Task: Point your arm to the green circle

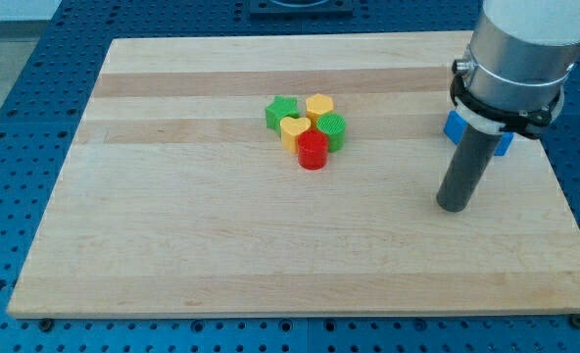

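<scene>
While the wooden surface point(172, 245) carries everything, the arm ends in a plain rod with no jaws, so nothing is held or clamped; my tip point(453, 207) rests well to the view's right of the green circle point(331, 130) and a little lower. That circle sits on the right of a tight cluster, touching the red cylinder point(313, 151), the yellow heart point(293, 128) and the yellow hexagon point(318, 106), with the green star point(281, 113) beyond. A blue block point(454, 127) lies partly hidden behind the rod. Overshooting could scatter the cluster
</scene>
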`<state>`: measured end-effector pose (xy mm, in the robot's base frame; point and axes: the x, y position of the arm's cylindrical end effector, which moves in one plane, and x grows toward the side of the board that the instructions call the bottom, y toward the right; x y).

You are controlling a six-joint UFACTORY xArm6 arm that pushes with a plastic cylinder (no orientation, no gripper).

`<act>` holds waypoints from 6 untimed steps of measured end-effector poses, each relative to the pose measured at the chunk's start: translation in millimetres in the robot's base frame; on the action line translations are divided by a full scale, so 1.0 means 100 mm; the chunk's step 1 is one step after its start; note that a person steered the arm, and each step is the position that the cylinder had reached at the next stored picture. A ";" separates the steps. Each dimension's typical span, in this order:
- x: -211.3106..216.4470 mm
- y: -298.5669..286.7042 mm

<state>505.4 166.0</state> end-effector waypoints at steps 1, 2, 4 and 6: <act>0.06 0.00; 0.10 -0.01; 0.15 -0.14; -0.52 -0.53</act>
